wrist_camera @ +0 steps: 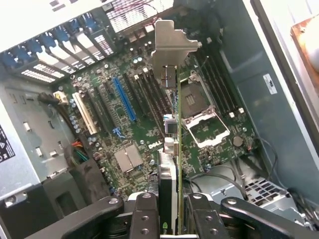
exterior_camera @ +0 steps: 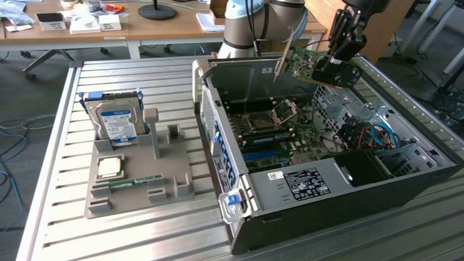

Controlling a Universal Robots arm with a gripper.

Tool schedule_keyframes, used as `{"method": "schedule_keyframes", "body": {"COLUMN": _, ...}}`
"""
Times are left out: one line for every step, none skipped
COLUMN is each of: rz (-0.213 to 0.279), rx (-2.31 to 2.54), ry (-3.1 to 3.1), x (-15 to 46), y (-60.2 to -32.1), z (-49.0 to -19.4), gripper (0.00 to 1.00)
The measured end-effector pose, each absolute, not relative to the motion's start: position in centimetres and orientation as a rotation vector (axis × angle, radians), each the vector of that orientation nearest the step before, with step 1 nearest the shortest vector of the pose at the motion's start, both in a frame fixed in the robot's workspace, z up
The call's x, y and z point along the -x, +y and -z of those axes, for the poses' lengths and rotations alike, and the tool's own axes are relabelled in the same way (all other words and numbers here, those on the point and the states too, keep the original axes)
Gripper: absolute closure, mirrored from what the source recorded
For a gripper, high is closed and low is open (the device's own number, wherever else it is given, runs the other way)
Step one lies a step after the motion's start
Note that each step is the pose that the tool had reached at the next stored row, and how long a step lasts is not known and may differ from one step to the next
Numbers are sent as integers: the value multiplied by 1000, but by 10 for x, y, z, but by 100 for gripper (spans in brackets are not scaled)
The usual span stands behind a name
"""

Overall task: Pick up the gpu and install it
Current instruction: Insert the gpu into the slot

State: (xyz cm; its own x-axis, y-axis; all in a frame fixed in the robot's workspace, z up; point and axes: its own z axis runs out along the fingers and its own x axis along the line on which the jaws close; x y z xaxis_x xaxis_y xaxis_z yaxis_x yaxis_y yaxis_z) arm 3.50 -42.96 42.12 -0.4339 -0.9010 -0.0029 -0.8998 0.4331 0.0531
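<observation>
From beside the table, the arm's black gripper [exterior_camera: 332,66] hangs over the far upper corner of the big black computer case [exterior_camera: 348,206], which lies on its side with the open face up. Its jaws are closed part-way, clamped on the gpu [exterior_camera: 299,58], a thin flat card with a green circuit board on one side and a silver metal end bracket. The card is in the air, tilted, clear of the case, with the bracket end highest, near the case's far wall.

In the wrist view the gpu [wrist_camera: 170,169] runs edge-on between the two black fingers [wrist_camera: 144,211], with its bracket out ahead. Below it lies the green motherboard [wrist_camera: 149,124]. The card's line falls between the square metal-framed processor socket [wrist_camera: 202,114] and a row of long black slots. The long blue slot [wrist_camera: 124,99] sits beyond those black slots, well apart from the card's edge. A white slot [wrist_camera: 84,115] lies farther off again.

Inside the case, toward the exterior view's right, a tangle of blue cables [exterior_camera: 377,133] sits by the drive bays.

On the exterior view's left, a grey moulded holder [exterior_camera: 174,187] rests on the slatted metal table [exterior_camera: 145,228]. It holds an upright silver hard drive with a blue label [exterior_camera: 119,124], a square silver processor chip [exterior_camera: 108,166] lying flat, and a narrow green memory stick [exterior_camera: 127,182] just beside the chip. A wooden desk [exterior_camera: 167,27] stands behind the table.
</observation>
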Motion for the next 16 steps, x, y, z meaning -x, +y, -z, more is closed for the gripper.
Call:
{"method": "schedule_keyframes", "body": {"rz": 72, "rx": -1669, "ry": -2630, "x": -35, "y": -429, "z": -421, "gripper": 73}}
{"method": "schedule_keyframes", "body": {"rz": 71, "rx": -1680, "ry": -2622, "x": -35, "y": -429, "z": -421, "gripper": 73}}
{"method": "schedule_keyframes", "body": {"rz": 70, "rx": -1692, "ry": -2614, "x": -35, "y": -429, "z": -421, "gripper": 73}}
{"method": "schedule_keyframes", "body": {"rz": 70, "rx": -1702, "ry": -2607, "x": -35, "y": -429, "z": -421, "gripper": 73}}
{"method": "schedule_keyframes", "body": {"rz": 69, "rx": -1713, "ry": -2599, "x": -35, "y": -429, "z": -421, "gripper": 73}}
{"method": "schedule_keyframes", "body": {"rz": 69, "rx": -1724, "ry": -2592, "x": -35, "y": -429, "z": -421, "gripper": 73}}
{"method": "schedule_keyframes", "body": {"rz": 68, "rx": -1734, "ry": -2584, "x": -35, "y": -429, "z": -421, "gripper": 73}}
{"method": "schedule_keyframes", "body": {"rz": 67, "rx": -1745, "ry": -2577, "x": -35, "y": -428, "z": -421, "gripper": 73}}
{"method": "schedule_keyframes", "body": {"rz": 67, "rx": -1755, "ry": -2569, "x": -35, "y": -428, "z": -421, "gripper": 73}}
{"method": "schedule_keyframes", "body": {"rz": 66, "rx": -1765, "ry": -2562, "x": -35, "y": -428, "z": -421, "gripper": 73}}
{"method": "schedule_keyframes", "body": {"rz": 66, "rx": -1776, "ry": -2554, "x": -35, "y": -428, "z": -421, "gripper": 73}}
{"method": "schedule_keyframes", "body": {"rz": 65, "rx": -1786, "ry": -2547, "x": -35, "y": -428, "z": -421, "gripper": 73}}
{"method": "schedule_keyframes", "body": {"rz": 64, "rx": -1796, "ry": -2539, "x": -35, "y": -428, "z": -421, "gripper": 73}}
{"method": "schedule_keyframes", "body": {"rz": 64, "rx": -1806, "ry": -2532, "x": -35, "y": -427, "z": -421, "gripper": 73}}
{"method": "schedule_keyframes", "body": {"rz": 64, "rx": -1816, "ry": -2524, "x": -35, "y": -427, "z": -421, "gripper": 73}}
{"method": "schedule_keyframes", "body": {"rz": 63, "rx": -1826, "ry": -2517, "x": -35, "y": -427, "z": -421, "gripper": 73}}
